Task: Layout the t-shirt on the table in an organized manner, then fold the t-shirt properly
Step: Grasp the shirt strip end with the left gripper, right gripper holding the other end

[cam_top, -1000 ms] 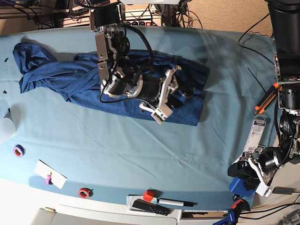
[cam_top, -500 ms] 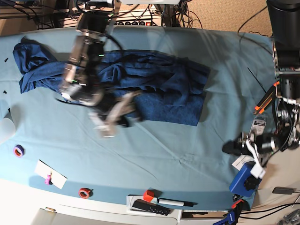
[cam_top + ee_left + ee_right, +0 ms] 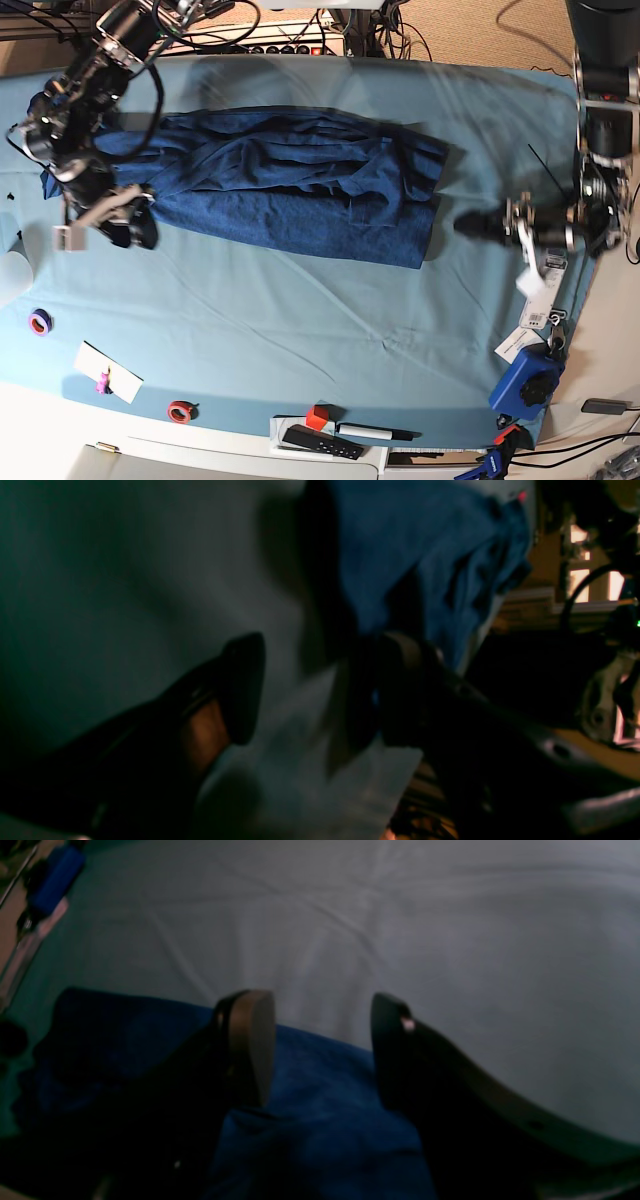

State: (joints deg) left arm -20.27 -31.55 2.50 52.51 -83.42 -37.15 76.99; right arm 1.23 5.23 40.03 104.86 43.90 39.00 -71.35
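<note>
While base view shows whole t-shirt, wrist views show both jaws apart, empty.

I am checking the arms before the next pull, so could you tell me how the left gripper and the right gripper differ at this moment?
The right gripper sits at the t-shirt's end, over its edge; the left gripper hangs over bare table, apart from the opposite end. In the wrist views, shirt fabric lies right under the right gripper's fingers, while the left gripper's fingers have teal cloth beneath and the shirt's edge by one finger. Both are open and hold nothing.
</note>
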